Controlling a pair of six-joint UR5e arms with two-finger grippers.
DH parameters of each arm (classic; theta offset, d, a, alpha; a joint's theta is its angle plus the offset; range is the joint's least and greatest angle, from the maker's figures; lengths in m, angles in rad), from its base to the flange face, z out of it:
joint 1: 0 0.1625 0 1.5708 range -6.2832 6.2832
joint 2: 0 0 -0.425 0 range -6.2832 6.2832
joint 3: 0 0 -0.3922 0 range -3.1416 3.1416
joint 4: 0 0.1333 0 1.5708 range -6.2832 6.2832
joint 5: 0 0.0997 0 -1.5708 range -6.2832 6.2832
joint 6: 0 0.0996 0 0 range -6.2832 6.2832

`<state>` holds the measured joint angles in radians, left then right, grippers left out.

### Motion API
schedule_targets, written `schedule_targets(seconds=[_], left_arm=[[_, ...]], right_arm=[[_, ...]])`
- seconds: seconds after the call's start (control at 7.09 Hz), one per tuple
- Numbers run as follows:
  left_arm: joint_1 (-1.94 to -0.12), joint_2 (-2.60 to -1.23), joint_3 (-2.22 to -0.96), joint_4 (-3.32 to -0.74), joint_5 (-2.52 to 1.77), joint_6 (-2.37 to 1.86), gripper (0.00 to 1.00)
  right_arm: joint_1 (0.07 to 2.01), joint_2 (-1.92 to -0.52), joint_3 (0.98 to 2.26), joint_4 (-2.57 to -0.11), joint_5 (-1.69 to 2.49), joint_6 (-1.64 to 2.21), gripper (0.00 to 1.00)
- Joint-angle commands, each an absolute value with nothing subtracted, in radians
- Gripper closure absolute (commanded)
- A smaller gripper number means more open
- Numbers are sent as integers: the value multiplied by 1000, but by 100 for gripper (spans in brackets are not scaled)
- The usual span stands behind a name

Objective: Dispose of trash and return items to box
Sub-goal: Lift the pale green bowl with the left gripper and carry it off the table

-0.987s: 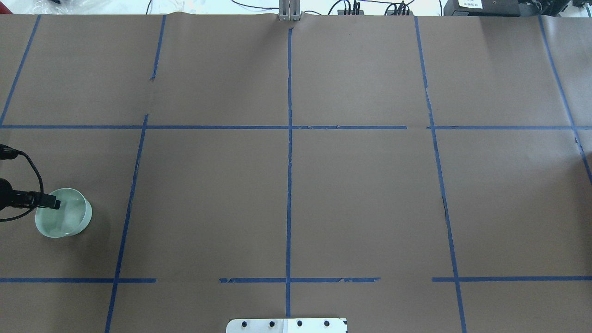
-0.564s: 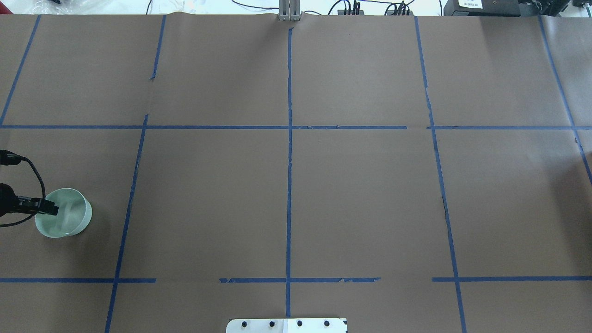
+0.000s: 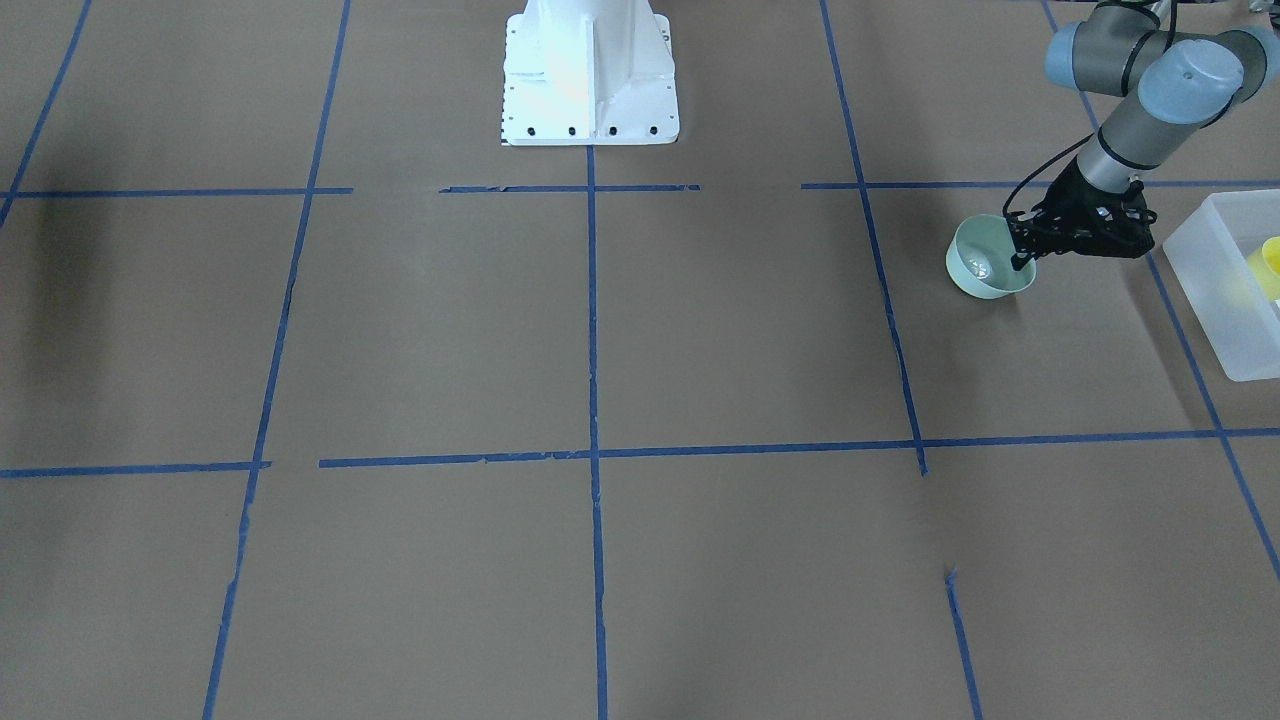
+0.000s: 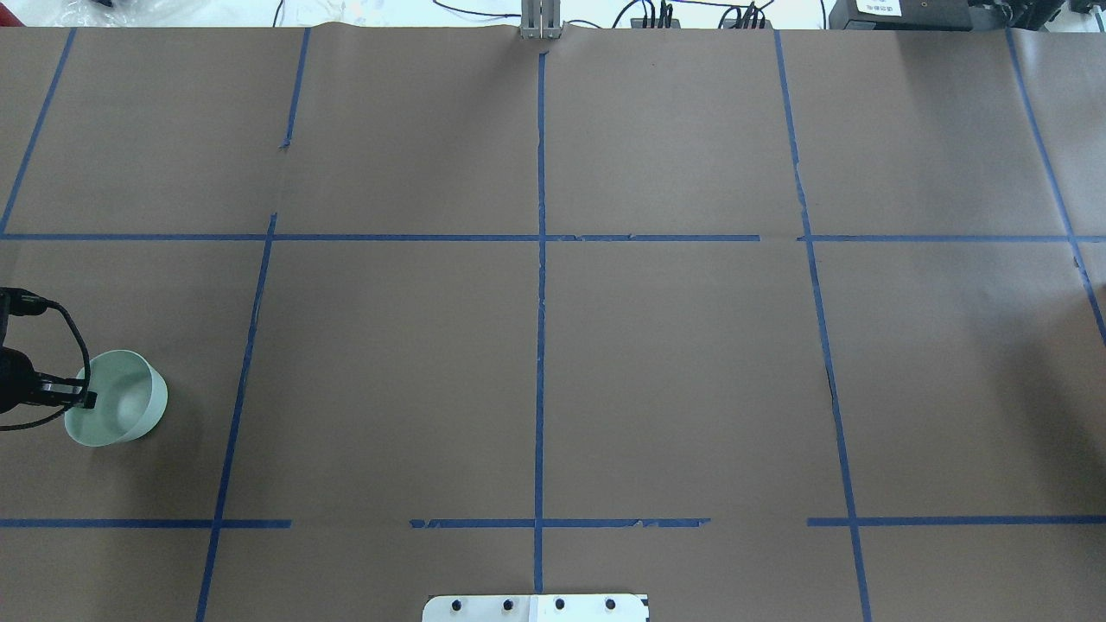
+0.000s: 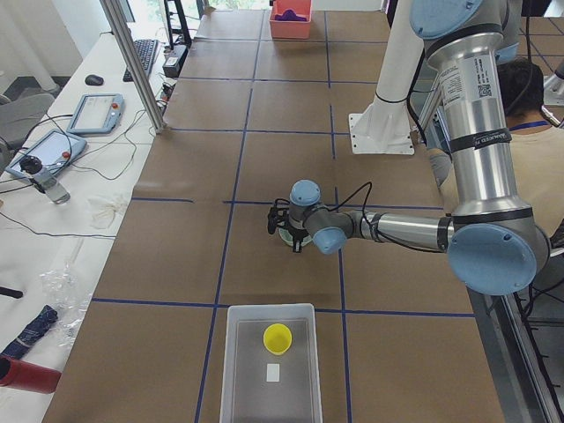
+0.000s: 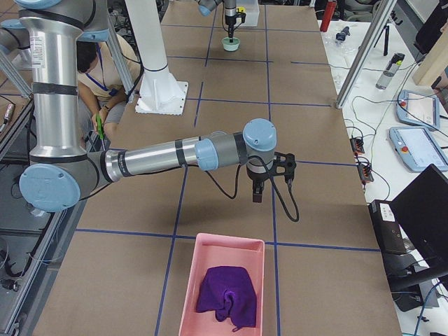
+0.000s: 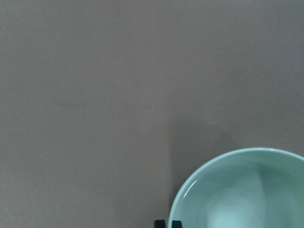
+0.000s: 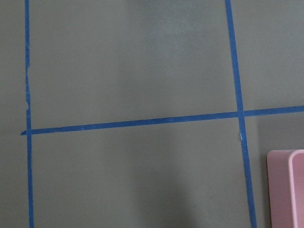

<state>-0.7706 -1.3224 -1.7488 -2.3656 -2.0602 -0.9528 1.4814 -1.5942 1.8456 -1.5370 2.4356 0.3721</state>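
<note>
1 of 2 items boxed: cup seen inside box | bowl, near box, judged clamped at rim by left pincer, boxing pending | right pincer: opening cannot be told

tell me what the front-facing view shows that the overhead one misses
Only front-facing: the frosted box with the yellow cup inside it, plus the grey joints of the left arm. Only overhead: cables along the table's far edge. Both: the mint bowl, the left pincer closed on its rim, and the blue tape grid.
</note>
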Motion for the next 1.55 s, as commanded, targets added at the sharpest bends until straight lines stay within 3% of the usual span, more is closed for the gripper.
schedule_targets(seconds=[0.0, 0.28, 0.42, 0.85, 1.27, 1.41], left_arm=[[-790, -1310, -1811, -2370, -2060, -947, 100], [-968, -1231, -1905, -2370, -2101, -747, 100], [-1106, -1218, -1863, -2365, -2184, -518, 100], [-1465, -1273, -1552, -2323, -2281, 53, 100], [-1745, -1512, -1209, -2069, -2222, 511, 100], [-1790, -1519, -1204, -2066, -2192, 534, 100]], right_arm=[[1439, -1592, 1903, -1537, 2425, 472, 0], [1407, -1594, 1914, -1537, 2415, 505, 0], [1404, -1592, 1914, -1537, 2413, 505, 0], [1402, -1594, 1913, -1537, 2413, 505, 0], [1402, -1594, 1913, -1537, 2413, 505, 0], [1401, -1592, 1913, -1537, 2413, 505, 0]])
